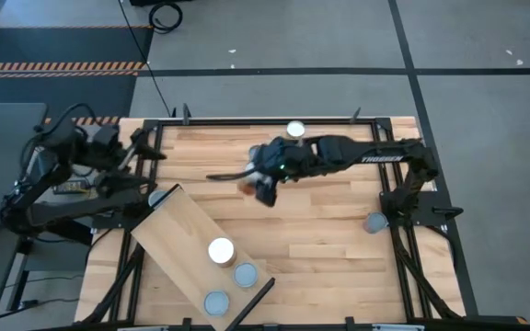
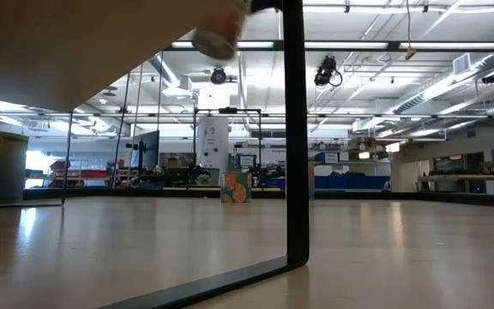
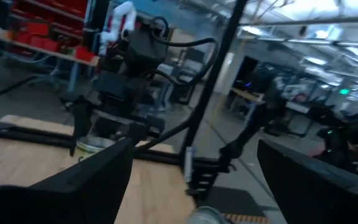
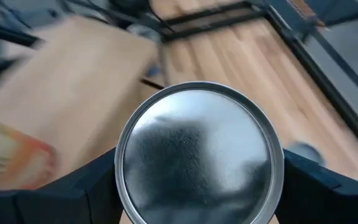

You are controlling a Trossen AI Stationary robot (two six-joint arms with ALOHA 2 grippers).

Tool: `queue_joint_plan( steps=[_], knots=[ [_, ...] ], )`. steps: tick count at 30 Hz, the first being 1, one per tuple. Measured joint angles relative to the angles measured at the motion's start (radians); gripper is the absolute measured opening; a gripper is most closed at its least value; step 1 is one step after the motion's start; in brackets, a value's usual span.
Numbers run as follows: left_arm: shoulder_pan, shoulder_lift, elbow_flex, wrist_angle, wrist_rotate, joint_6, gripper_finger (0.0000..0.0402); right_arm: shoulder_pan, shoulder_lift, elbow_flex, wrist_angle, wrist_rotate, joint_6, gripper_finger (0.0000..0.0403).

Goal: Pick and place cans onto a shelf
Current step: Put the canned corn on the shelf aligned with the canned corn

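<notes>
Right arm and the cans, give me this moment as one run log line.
right gripper: opening around can, above mid-table | left gripper: open, waiting at left edge | shelf: three cans standing

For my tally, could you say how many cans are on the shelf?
3 on the shelf: a white-topped can midway, a grey-blue can beside it, a second grey-blue can nearest the dark bar. None looks hidden.

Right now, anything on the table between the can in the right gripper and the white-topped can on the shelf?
No. In the high view, bare tabletop separates the can in the right gripper from the white-topped can on the shelf.
</notes>
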Motion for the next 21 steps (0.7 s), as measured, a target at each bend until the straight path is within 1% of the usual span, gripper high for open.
queue_joint_plan(
  steps=[5,7,10,11,13,18,21],
  knots=[
    [-0.047,-0.034,0.000,-0.016,-0.015,-0.019,0.0348,0.068,0.138,0.205,-0.027,-0.016,0.044,0.0316],
    [-0.052,-0.034,0.000,-0.026,-0.032,-0.023,0.0348,0.089,0.185,0.282,-0.092,-0.014,0.028,0.0316],
    [-0.057,-0.033,0.000,-0.032,-0.033,-0.026,0.0348,0.113,0.234,0.371,-0.238,-0.012,0.019,0.0316],
    [-0.057,-0.033,0.000,-0.032,-0.033,-0.029,0.0348,0.118,0.244,0.386,-0.275,-0.010,0.026,0.0316],
    [-0.058,-0.033,0.000,-0.038,-0.033,-0.037,0.0348,0.127,0.244,0.373,-0.290,-0.018,0.028,0.0316],
    [-0.058,-0.034,0.000,-0.039,-0.035,-0.048,0.0348,0.148,0.246,0.363,-0.279,-0.115,0.015,0.0316],
    [-0.058,-0.033,0.000,-0.039,-0.054,-0.048,0.0348,0.161,0.246,0.363,-0.247,-0.121,0.015,0.0316]
  ],
)
